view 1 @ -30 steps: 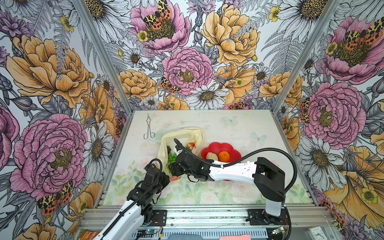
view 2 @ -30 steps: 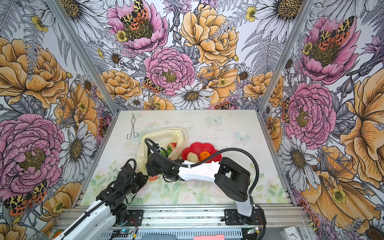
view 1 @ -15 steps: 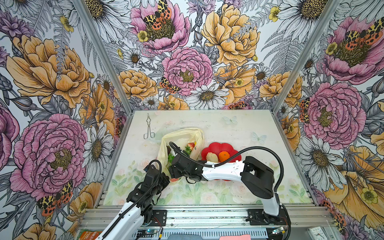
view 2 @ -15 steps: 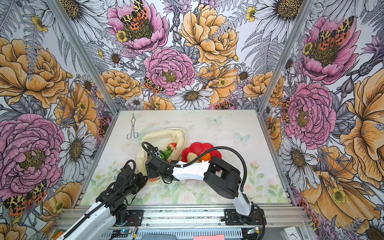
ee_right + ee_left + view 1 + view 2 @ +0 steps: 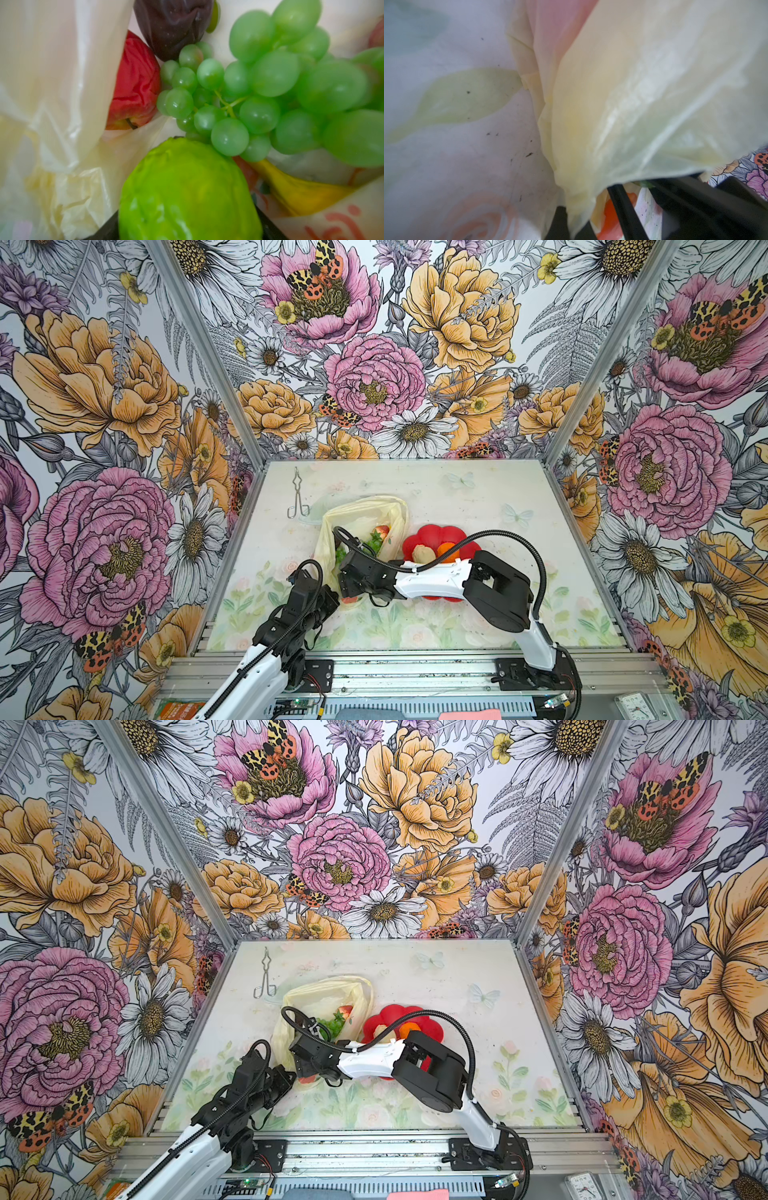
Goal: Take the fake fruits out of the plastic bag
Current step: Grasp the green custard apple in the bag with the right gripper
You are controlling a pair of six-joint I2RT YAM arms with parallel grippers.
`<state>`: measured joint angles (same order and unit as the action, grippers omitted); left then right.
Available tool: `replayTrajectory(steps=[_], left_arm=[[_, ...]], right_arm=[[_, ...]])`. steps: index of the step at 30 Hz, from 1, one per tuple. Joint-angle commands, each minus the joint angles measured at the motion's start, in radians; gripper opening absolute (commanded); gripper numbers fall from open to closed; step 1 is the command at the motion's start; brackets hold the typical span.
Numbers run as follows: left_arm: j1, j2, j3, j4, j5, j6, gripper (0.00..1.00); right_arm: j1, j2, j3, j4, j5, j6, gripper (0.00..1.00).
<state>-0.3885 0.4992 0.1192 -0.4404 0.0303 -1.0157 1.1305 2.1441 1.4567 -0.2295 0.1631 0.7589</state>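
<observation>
Bright, even light; blurry wrist close-ups

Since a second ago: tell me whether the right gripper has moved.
Yes. In both top views the right gripper has gone down, deeper into the plastic bag.

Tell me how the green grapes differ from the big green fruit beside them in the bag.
The grape bunch is many small smooth balls on thin stems; the green fruit is one large lump with ridged skin. The grapes are paler, glassy green; the fruit is brighter, yellowish. The fruit sits between the right pincer's black tips; the grapes lie free. Both are glossy, green and inside the plastic bag.
</observation>
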Motion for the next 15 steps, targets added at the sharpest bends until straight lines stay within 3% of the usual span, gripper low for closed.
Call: replayTrajectory(steps=[1,5,15], left_arm=[[0.009,-0.015,-0.026,-0.015,-0.01,-0.001,0.03],[0.008,-0.019,-0.027,-0.016,-0.015,-0.001,0.03],[0.02,-0.029,-0.026,-0.025,-0.013,0.008,0.03]], right_arm=[[-0.015,0.014,0.022,-0.022,0.001,0.013,0.71],[-0.011,-0.015,0.019,-0.02,0.008,-0.006,0.65],[0.004,-0.086,0.017,-0.018,0.01,-0.052,0.6]])
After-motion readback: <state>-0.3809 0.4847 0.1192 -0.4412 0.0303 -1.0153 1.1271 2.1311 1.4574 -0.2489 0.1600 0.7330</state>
